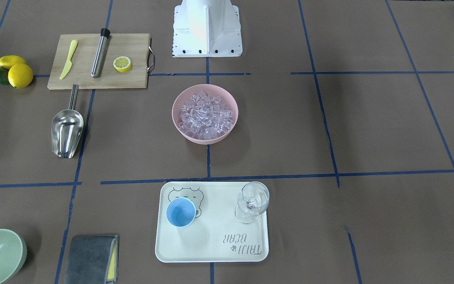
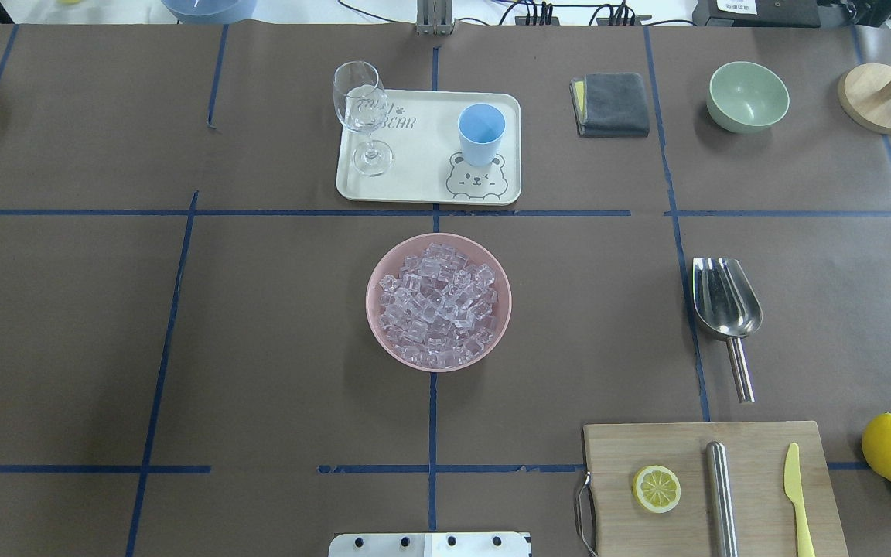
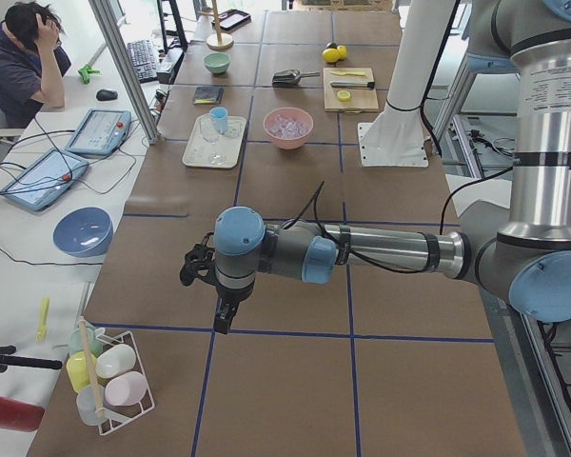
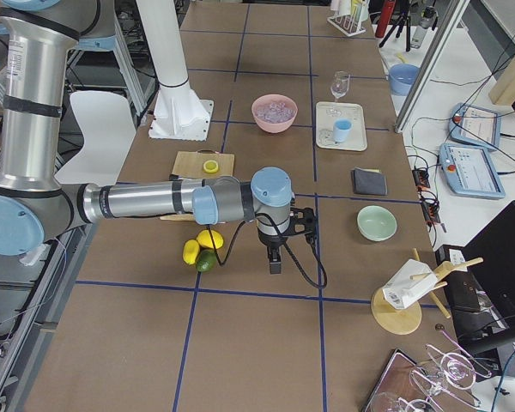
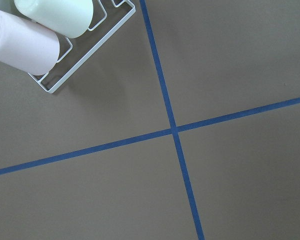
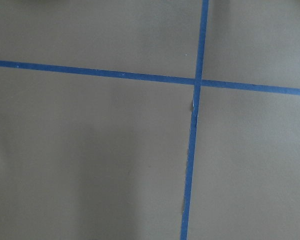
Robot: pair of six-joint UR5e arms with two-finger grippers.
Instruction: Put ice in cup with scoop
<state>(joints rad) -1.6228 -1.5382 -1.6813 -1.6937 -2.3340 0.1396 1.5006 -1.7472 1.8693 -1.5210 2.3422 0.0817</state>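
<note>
Not started. Scoop (image 2: 726,298) untouched, cup (image 2: 481,133) empty, ice (image 2: 438,303) in bowl (image 2: 370,309). All lie well apart from the fingers of left gripper (image 3: 224,319) and right gripper (image 4: 275,263); finger spread cannot be told.

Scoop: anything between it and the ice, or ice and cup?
Nothing visible. Bare table lies between scoop and pink bowl of ice; the cup stands inside the tray's rim, wine glass aside.

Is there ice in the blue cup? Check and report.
No, the cup shows only its bare blue inside; the ice sits in the pink bowl.
</note>
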